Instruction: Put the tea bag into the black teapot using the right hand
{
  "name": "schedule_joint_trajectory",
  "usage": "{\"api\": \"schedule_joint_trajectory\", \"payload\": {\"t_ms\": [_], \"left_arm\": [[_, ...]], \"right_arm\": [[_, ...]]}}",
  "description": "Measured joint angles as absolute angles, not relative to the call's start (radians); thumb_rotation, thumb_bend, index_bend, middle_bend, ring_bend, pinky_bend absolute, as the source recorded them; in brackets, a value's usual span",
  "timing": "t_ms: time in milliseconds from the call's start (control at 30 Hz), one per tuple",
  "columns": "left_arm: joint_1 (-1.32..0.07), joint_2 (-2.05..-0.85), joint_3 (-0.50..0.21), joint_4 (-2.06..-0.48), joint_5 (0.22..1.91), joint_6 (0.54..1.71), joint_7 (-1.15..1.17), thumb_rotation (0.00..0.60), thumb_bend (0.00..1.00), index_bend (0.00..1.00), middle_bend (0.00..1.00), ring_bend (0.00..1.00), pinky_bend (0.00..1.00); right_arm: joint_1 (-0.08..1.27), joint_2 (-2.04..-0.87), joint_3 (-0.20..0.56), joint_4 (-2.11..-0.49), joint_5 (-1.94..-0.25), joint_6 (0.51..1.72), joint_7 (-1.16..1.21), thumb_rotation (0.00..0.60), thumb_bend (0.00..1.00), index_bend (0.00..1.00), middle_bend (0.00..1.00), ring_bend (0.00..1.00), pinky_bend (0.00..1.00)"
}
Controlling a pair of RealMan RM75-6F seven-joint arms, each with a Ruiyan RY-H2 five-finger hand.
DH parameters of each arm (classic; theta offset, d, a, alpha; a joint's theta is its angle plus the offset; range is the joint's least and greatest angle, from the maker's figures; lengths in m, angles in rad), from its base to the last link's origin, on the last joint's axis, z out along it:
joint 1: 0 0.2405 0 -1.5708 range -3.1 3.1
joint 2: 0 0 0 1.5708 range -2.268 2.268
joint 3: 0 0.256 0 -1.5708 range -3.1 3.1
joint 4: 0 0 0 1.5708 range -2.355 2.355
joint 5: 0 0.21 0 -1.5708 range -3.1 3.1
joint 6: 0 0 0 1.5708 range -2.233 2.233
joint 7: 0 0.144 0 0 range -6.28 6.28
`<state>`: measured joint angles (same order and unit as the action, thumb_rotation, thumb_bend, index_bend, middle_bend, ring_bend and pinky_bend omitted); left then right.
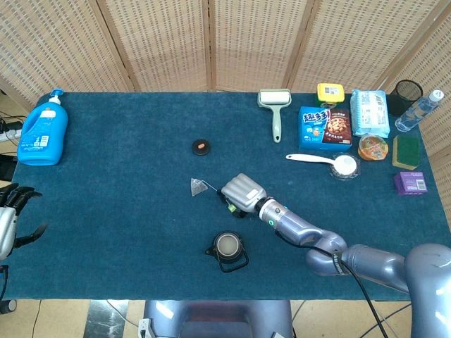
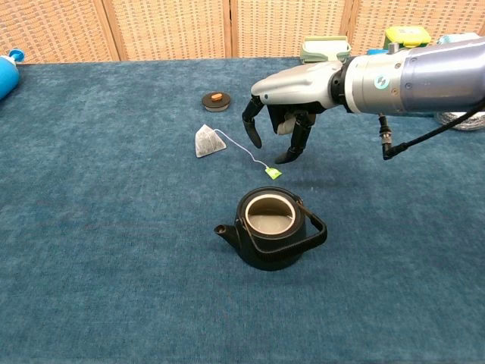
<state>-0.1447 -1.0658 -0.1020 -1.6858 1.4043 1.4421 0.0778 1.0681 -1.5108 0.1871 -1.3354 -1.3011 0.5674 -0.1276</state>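
Progress: nothing grasped yet; right hand [image 2: 274, 130] hangs empty, fingers spread and curled downward, over the string, with one tea bag [image 2: 208, 141] on the surface just beyond its fingertips, tag below the hand. One black teapot [image 2: 270, 228], lidless, sits nearer the robot than the hand; one lid [image 2: 216, 100] lies beyond it. Remaining: pinch, lift, drop into pot; left hand [image 1: 7, 224] idles open, well apart.
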Motion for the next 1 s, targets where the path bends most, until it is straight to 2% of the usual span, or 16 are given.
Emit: {"api": "schedule_joint_trajectory", "payload": {"t_ms": [500,1000], "left_arm": [[-0.124,-1.059,-0.095,-1.664,1.400,1.458,0.040,0.600,0.26,0.30,0.23,0.12,0.11],[-0.118,-1.060,-0.092,-1.653,1.406,1.464,0.027,0.600,0.26,0.30,0.23,0.12,0.11]], "right_arm": [[1.118,-1.612,0.166,-1.194,-1.203,0.530,-0.209,0.600,0.33,0.45,1.00,1.00,1.00],[1.121,-1.624,0.140,-1.193,-1.156,0.541,-0.257,0.600,0.33,0.46,1.00,1.00,1.00]]}}
